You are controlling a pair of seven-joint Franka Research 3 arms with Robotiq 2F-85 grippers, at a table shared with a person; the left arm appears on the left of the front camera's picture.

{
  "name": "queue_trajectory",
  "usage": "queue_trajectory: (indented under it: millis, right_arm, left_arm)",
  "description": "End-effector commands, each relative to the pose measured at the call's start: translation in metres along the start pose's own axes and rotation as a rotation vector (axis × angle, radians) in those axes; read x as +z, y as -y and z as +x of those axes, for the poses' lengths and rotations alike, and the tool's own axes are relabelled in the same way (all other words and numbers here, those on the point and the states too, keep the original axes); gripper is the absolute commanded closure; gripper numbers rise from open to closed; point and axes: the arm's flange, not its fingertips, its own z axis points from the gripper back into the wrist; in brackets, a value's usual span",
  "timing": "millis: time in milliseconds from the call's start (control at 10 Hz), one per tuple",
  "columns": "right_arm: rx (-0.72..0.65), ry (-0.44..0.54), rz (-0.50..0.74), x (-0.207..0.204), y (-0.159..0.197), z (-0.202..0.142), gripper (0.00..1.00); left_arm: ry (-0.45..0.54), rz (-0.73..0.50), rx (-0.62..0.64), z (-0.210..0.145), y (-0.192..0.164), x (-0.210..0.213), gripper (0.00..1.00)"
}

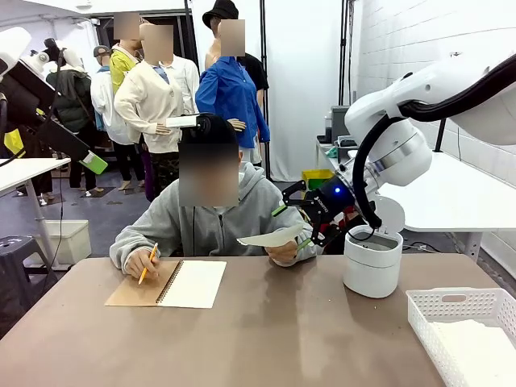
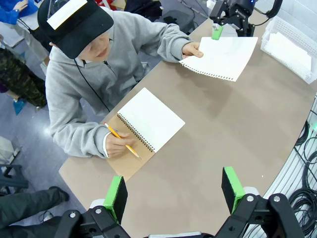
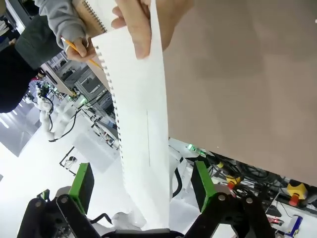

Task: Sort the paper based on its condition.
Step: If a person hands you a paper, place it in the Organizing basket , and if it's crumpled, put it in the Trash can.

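paper sheet (image 3: 141, 114) in person's hand (image 3: 148, 20), between spread jaws of right pincer (image 3: 142, 181)

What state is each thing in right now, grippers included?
Sheet, smooth but bowed, held up by the person's hand.
Right gripper, open, fingers either side of the sheet's free end.
Left gripper, open, empty.
Notebook, open, lying flat.
Pencil, gripped in the other hand.
Bin, upright.
Basket, holding flat paper.
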Motion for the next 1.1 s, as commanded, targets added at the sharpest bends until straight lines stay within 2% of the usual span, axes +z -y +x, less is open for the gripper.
queue_trajectory:
  millis: [0, 100, 500, 600, 1000]
  right_arm:
    - [-0.005, 0.004, 0.030, -0.0054, -0.0071, 0.0100, 0.00]
    - [0.017, -0.030, 0.032, -0.0049, -0.0056, 0.0122, 0.19]
    - [-0.001, -0.043, 0.050, -0.0035, -0.0067, 0.0112, 0.97]
    - [-0.012, -0.051, 0.053, -0.0037, -0.0067, 0.0111, 1.00]
    - [-0.029, -0.059, 0.047, -0.0057, -0.0057, 0.0091, 1.00]
  left_arm:
    - [0.002, -0.004, 0.001, -0.0004, -0.0007, 0.0002, 0.00]
    - [0.002, -0.004, 0.001, -0.0004, -0.0007, 0.0002, 0.00]
    - [0.002, -0.004, 0.001, -0.0004, -0.0007, 0.0002, 0.00]
    - [0.002, -0.004, 0.001, -0.0004, -0.0007, 0.0002, 0.00]
    - [0.002, -0.004, 0.001, -0.0004, -0.0007, 0.0002, 0.00]
